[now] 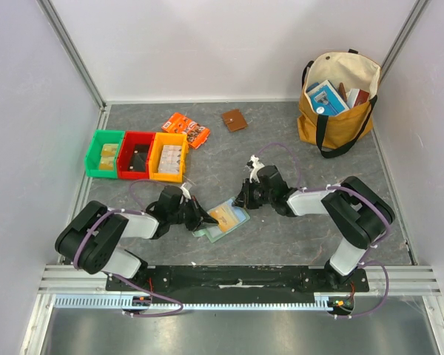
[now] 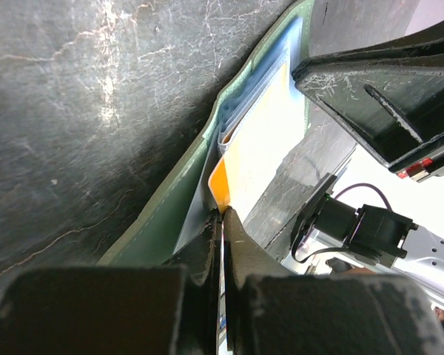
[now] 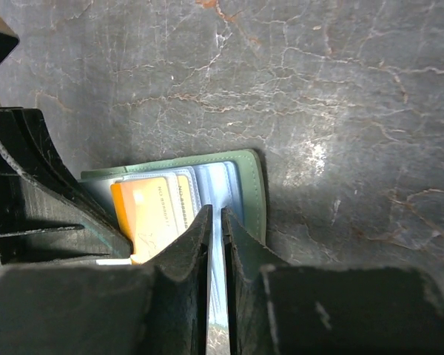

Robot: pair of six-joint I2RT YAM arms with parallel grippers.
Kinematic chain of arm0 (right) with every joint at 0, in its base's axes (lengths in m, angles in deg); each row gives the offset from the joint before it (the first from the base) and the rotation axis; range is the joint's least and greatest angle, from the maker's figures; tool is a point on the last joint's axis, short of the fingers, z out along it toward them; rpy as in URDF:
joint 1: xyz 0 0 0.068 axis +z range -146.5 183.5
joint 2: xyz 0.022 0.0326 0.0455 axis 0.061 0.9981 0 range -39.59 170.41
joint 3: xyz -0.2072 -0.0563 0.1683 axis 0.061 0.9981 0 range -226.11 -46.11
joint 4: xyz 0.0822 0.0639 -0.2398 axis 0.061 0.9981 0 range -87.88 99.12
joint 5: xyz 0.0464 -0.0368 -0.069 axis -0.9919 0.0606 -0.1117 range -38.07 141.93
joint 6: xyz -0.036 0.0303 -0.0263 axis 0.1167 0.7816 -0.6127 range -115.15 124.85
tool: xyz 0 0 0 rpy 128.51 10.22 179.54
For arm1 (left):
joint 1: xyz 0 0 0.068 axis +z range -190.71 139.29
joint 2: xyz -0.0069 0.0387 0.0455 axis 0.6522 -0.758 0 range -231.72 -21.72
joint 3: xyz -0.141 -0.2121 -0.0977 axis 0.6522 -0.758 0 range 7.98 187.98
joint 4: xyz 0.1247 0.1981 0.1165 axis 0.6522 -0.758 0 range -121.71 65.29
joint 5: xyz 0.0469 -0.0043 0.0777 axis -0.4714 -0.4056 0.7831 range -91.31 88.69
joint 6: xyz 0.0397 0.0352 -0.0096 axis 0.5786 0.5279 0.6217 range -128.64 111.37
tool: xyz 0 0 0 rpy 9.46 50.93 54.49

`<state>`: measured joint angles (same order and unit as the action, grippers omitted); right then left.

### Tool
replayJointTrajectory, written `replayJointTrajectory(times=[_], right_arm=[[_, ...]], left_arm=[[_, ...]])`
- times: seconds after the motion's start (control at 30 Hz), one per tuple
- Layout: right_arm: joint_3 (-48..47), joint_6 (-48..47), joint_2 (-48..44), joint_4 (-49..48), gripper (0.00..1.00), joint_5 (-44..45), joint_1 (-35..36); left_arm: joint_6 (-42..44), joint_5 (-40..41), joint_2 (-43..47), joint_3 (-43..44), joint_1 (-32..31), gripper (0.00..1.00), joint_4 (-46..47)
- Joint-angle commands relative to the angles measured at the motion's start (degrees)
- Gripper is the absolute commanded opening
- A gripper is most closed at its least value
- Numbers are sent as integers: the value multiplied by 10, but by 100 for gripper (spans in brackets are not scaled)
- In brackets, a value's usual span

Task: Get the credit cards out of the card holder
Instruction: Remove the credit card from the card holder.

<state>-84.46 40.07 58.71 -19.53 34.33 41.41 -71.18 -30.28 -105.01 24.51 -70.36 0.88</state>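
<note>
The holder (image 1: 239, 220) lies open on the counter (image 1: 296, 148), near the front middle, with cards (image 1: 224, 214) in it. The left hand (image 1: 205, 219) is at its left edge and the right hand (image 1: 244, 198) at its back right. Three bins (image 1: 137, 155) stand side by side at the back left. Behind them to the right lies a packet (image 1: 186, 129), and further right a wallet (image 1: 234, 120). A bag (image 1: 339, 111) stands in the back right corner.

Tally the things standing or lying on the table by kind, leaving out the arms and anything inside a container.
Bins: 3
Card holder: 1
Brown wallet: 1
Orange packet: 1
Tote bag: 1
Total: 7
</note>
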Motion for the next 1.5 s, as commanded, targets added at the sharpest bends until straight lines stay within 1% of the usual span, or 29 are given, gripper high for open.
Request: replayJointTrajectory(times=[0.0, 0.07, 0.13, 0.2, 0.37, 0.47, 0.6, 0.8, 1.1, 1.37, 1.47], right_arm=[[2, -44, -10, 79, 17, 55, -12], [-1, -52, -29, 74, 19, 43, -12], [-3, -62, -50, 67, 24, 26, -12], [-7, -70, -61, 54, 25, -6, -10], [-23, -69, -47, 8, 25, -115, 5], [-38, -60, -21, -11, 24, -139, 17], [-44, -48, 7, -29, 21, -126, 20], [-40, -52, 39, -22, 17, -95, 21], [-24, -76, 50, 42, 16, -49, 18], [-11, -68, 55, 51, 14, -34, 14], [-14, -68, 61, 55, 14, -33, 12]], left_arm=[[8, 11, 6, -12, -1, 2, -18], [8, 11, 1, -8, -1, 2, -18], [9, 11, -2, -3, -1, 2, -18], [10, 11, -4, 1, -1, 2, -18], [11, 11, -3, 1, -1, 2, -18], [11, 12, -2, -1, -1, 2, -19], [11, 13, -2, -2, -1, 2, -18], [12, 11, -1, -2, -1, 2, -17], [2, 13, 1, -10, -1, 2, -12], [-38, 13, 2, -46, -1, 3, 41], [-42, 15, 6, -53, -1, 4, 43]])
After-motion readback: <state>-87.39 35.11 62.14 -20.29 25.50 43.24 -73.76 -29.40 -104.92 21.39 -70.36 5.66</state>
